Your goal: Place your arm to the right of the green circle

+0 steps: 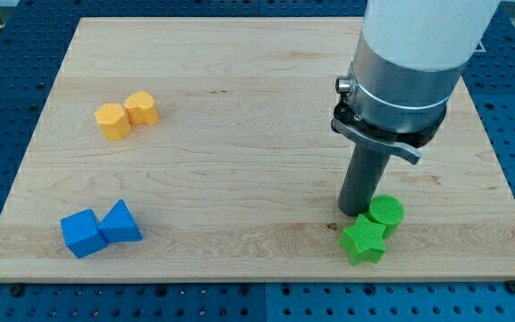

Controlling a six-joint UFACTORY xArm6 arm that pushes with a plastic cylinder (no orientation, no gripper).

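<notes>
A green circle lies near the board's bottom right, touching a green star just below and to its left. My tip is the lower end of a dark rod. It rests on the board right next to the circle's left side and just above the star. The arm's wide white and silver body rises above it and hides part of the board behind it.
Two yellow blocks sit touching at the upper left. A blue cube and a blue triangular block touch at the lower left. The wooden board ends at a blue pegboard table on all sides.
</notes>
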